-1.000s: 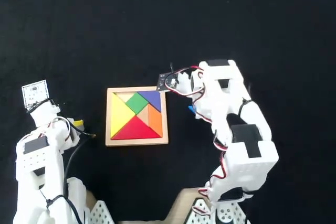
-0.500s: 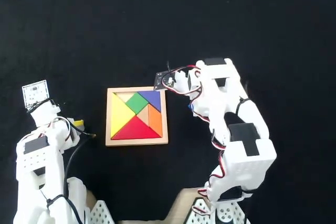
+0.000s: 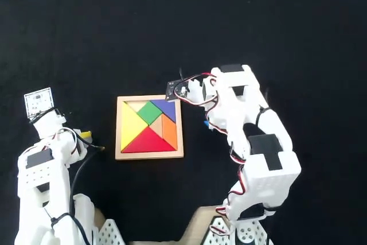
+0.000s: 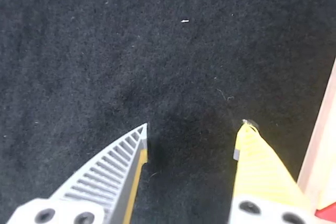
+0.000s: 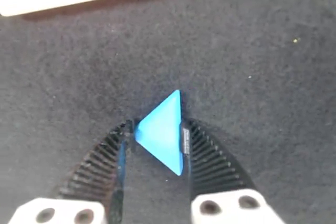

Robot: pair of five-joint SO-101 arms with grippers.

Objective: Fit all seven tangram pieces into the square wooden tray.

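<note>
1. We see the blue triangle [image 5: 164, 135] pinched between the two fingers of the right gripper [image 5: 156, 125], low over the black desk [image 5: 273, 51].
2. The right wrist view makes that grip plain. The high view instead gives us a blue sliver under the right arm, just off the side of the wooden tray [image 3: 149, 154], which holds coloured pieces [image 3: 150, 125].
3. The left gripper [image 4: 194, 129] hangs spread wide and holds nothing, above bare desk near the tray's edge.
4. Compared with a second ago, the right arm has barely moved, but its gripper has closed on the triangle.
</note>
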